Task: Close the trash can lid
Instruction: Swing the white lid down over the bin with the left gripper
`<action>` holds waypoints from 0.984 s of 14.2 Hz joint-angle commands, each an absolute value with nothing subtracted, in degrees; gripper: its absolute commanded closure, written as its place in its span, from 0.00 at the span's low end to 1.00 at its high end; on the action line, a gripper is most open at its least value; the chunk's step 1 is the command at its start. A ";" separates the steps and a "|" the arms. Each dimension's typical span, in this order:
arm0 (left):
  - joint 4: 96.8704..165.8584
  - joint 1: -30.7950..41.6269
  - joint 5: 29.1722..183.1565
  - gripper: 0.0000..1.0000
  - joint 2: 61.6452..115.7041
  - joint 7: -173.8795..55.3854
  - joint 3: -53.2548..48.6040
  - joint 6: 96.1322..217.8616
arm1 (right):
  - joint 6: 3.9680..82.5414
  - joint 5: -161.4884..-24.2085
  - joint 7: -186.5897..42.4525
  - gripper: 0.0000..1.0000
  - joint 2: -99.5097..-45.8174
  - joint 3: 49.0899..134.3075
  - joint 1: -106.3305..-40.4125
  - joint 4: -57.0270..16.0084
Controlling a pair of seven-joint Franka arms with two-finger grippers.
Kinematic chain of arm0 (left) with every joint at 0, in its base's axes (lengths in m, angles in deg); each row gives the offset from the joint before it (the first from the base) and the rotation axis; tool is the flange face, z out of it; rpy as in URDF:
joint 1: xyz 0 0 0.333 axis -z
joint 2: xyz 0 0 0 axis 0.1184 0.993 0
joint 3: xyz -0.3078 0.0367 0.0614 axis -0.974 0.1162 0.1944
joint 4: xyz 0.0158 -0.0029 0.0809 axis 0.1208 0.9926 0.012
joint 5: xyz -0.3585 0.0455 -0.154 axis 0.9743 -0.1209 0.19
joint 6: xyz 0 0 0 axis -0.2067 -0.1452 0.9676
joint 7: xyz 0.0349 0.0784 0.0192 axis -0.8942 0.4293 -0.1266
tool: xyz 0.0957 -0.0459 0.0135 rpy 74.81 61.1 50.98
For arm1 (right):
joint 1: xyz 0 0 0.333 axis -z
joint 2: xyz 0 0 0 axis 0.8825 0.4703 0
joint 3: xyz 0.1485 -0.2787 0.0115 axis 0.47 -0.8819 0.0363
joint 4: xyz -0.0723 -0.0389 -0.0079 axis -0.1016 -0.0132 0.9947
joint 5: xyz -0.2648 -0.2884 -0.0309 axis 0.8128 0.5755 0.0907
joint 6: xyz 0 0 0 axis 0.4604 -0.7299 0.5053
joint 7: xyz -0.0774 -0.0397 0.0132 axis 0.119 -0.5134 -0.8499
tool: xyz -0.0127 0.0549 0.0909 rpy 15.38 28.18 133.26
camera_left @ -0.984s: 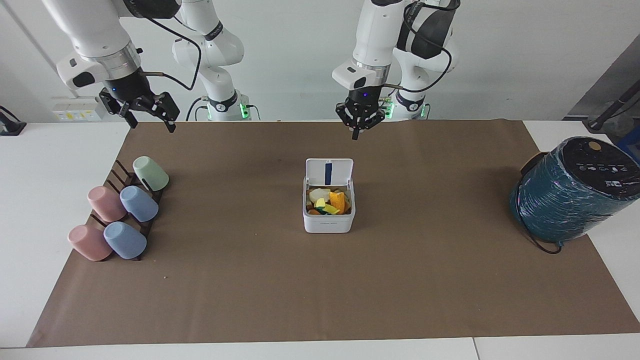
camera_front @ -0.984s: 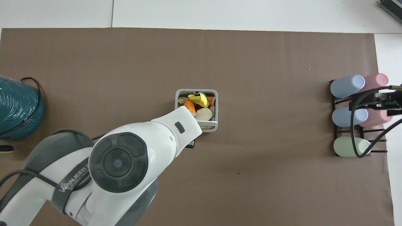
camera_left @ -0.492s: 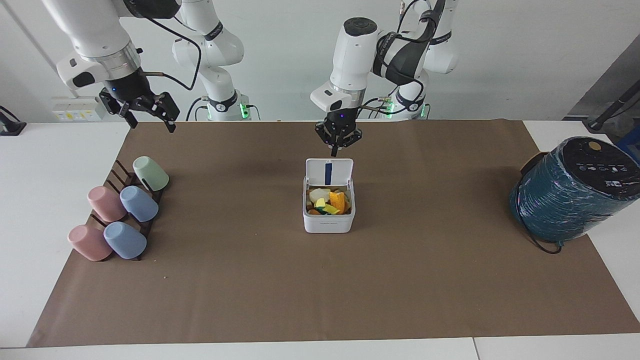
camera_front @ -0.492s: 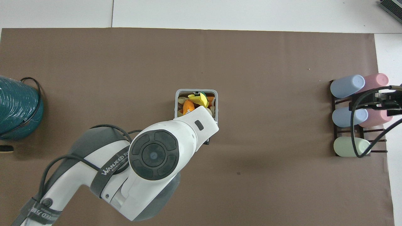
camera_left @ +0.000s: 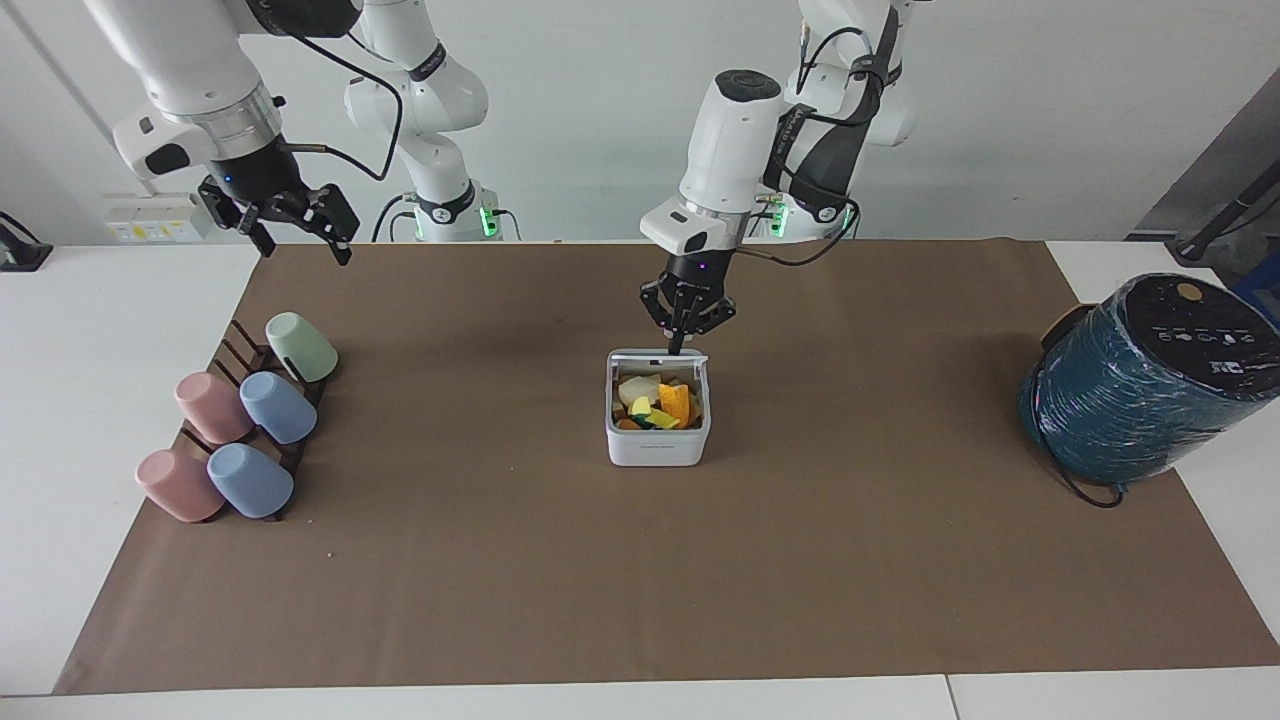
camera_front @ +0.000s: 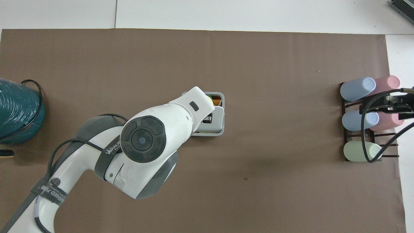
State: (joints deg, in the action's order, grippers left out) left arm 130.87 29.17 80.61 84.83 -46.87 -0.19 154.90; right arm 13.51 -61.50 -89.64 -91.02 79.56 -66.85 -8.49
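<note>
The trash can sits mid-mat, its lid tipped partway down under the left gripper, fingers apparently together and holding nothing; pressing off-centre could slide the can, while the right gripper waits open above the cup rack.

Overhead, the left arm hides most of the trash can and its contents; the teal cylinder is cut off.

A robotics lab: two white arms bolted at a paper-covered table against bare walls.
</note>
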 commanded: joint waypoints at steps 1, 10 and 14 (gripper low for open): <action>127.99 28.09 79.88 0.97 88.36 -45.78 -0.35 157.56 | 12.84 -61.56 -88.33 0.00 -91.78 80.46 -65.73 -9.22; 118.67 27.92 79.71 0.97 100.05 -43.49 0.09 158.27 | 12.84 -61.56 -88.33 0.00 -91.78 80.45 -65.73 -9.22; 118.67 27.92 79.36 0.97 101.73 -43.40 0.00 159.24 | 12.84 -61.56 -88.33 0.00 -91.78 80.46 -65.73 -9.22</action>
State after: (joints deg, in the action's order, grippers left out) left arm 119.82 28.07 80.61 100.29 -44.56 0.05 158.62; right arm 13.51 -61.50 -89.64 -91.02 79.56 -66.85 -8.49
